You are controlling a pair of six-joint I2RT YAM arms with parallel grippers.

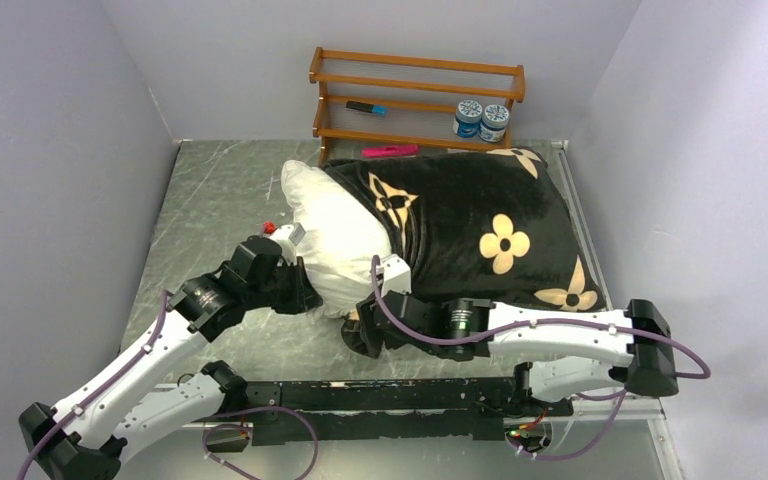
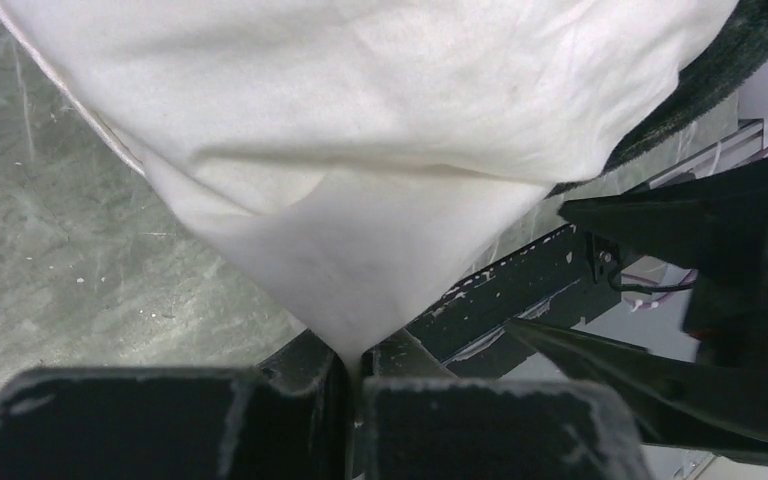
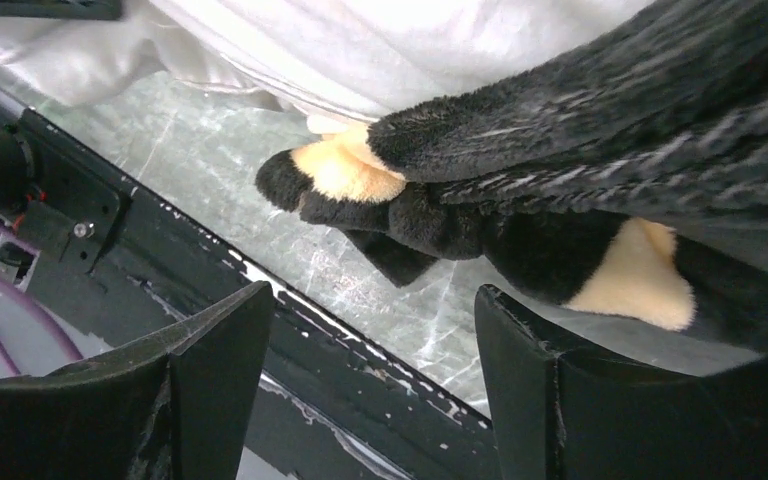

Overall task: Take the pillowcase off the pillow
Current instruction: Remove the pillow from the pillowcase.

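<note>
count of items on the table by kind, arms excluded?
pillow: 1
pillowcase: 1
rack: 1
jars: 2
markers, by the look of them, blue-black and pink: 2
total: 7

Left fingers (image 2: pixel 160 425) pinched shut, right fingers (image 3: pixel 215 370) spread apart, both arms angled inward
</note>
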